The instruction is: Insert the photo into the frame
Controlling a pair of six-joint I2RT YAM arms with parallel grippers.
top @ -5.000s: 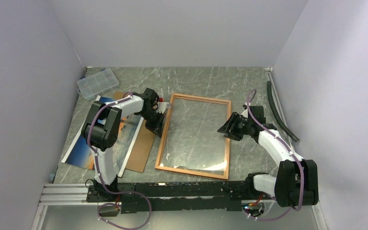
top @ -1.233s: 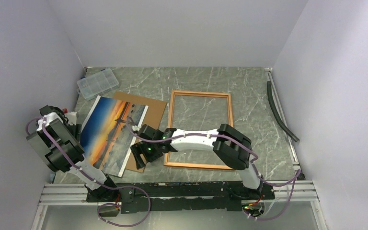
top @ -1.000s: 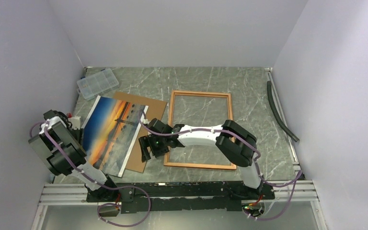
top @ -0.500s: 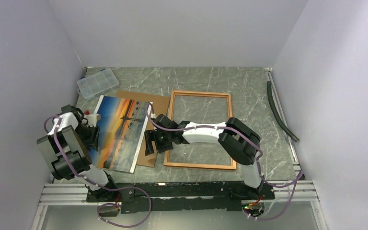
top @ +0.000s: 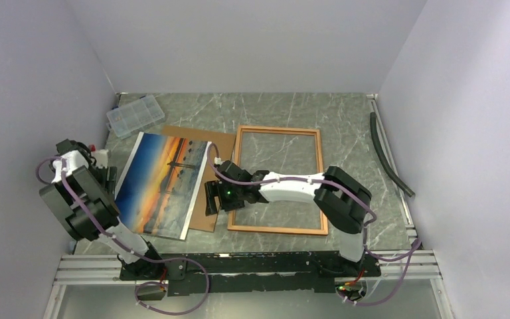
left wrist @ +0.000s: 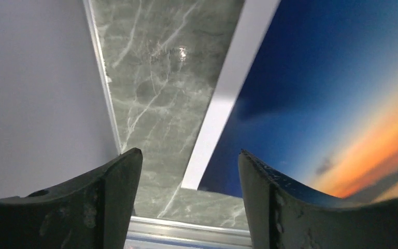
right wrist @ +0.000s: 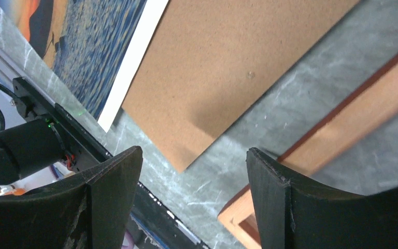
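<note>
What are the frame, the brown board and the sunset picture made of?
The frame looks like wood: red-orange stained rails, with paler, matte tan showing in the right wrist view. The board seems to be pressed fibreboard or thick card, a dull, finely speckled brown. The photo appears to be a stiff printed panel with a white border, lying flat; I can't tell whether it is glossy.

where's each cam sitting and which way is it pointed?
Top external: above and behind the bases, looking down on the table; left arm and right arm show.
Left wrist: on the left gripper, facing down at the photo edge; both jaws show.
Right wrist: on the right gripper, facing down at the backing board and frame; both jaws show.
Shared: both wrist views catch the photo.
</note>
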